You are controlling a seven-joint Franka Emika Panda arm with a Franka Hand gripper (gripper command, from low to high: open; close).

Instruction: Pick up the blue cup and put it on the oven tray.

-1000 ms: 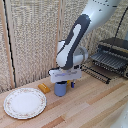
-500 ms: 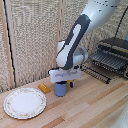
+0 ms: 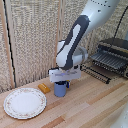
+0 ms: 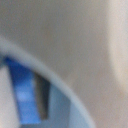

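One cup (image 3: 60, 89) at frame centre, jaws down over it, grip unclear; a loose hold drops it before the tray (image 3: 107, 62).

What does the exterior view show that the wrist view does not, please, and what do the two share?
Only the exterior view shows the layout: the arm reaching down over the cup on the wooden table, a patterned plate toward that view's left, a small yellow thing beside the cup, and the oven with its tray toward the right. Only the wrist view gives a blurred close-up: a pale curved edge against a beige blur. Both share the cup's blue. The pincer's state is unclear in either.
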